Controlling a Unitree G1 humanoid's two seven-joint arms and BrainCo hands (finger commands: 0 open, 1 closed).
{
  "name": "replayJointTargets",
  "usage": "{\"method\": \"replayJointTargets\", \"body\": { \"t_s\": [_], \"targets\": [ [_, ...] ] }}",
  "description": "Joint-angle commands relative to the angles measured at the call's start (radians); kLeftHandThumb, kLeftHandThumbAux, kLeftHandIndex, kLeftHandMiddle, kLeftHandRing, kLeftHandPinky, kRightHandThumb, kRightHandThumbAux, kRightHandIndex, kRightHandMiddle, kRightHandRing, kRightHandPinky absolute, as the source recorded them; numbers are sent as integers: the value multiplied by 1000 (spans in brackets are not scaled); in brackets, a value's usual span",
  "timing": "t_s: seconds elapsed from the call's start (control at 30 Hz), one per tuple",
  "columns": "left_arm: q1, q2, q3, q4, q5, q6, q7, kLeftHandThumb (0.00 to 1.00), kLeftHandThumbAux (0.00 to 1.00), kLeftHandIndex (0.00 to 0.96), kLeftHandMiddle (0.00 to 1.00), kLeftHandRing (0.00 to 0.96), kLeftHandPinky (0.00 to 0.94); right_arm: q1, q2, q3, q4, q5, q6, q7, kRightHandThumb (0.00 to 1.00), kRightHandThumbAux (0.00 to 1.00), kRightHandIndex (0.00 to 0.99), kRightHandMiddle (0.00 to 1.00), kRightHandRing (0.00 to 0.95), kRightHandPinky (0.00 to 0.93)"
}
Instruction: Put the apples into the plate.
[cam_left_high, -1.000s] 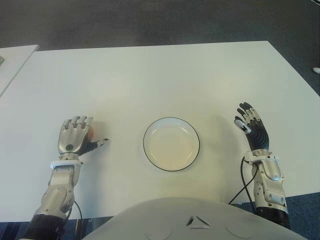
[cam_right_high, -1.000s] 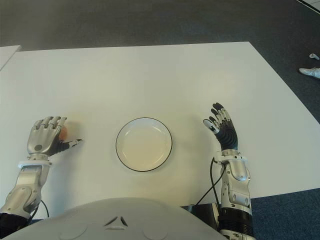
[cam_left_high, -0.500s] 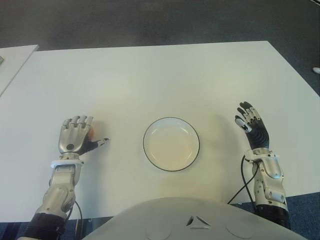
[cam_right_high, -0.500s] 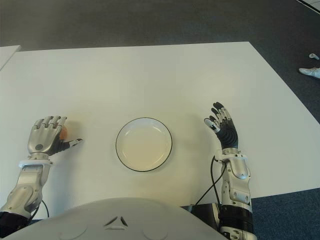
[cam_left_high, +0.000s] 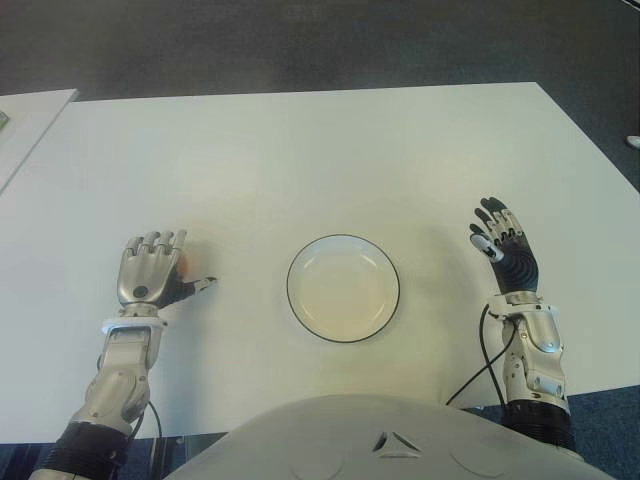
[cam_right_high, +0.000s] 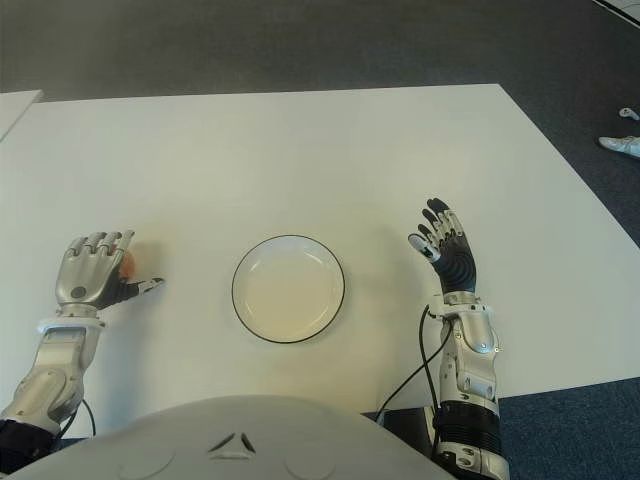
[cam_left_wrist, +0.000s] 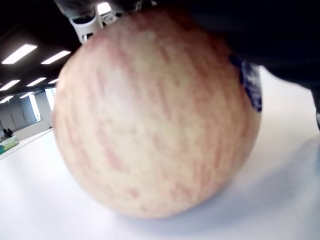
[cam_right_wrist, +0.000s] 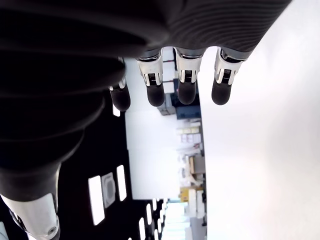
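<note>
Covering the apple (cam_left_wrist: 155, 115) – left robot hand (cam_left_high: 150, 270) curled; plate (cam_left_high: 343, 288) beside, right robot hand (cam_left_high: 505, 255) open.

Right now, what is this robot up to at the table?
The robot's left hand is draped over an apple that sits on the white table, to the left of an empty plate; only a sliver of the fruit shows past the fingers from above. It looks poised to grasp it, though a firm grip isn't clear. The right hand shows open to the right of the plate, holding nothing. No apple is in the plate yet.
</note>
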Motion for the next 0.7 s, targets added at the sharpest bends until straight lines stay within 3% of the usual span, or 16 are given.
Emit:
{"method": "replayJointTargets", "body": {
  "t_s": [0.03, 0.7],
  "targets": [
    [74, 30, 2, -37, -2, 18, -58, 468, 316, 126, 200, 185, 181, -3, 1, 2, 10, -8, -1, -6, 126, 696, 97, 36, 0, 0],
    [173, 66, 70, -185, -6, 26, -76, 444, 328, 136, 200, 185, 186, -7, 31, 20, 20, -8, -62, -12, 121, 706, 107, 43, 9, 17]
  ]
}}
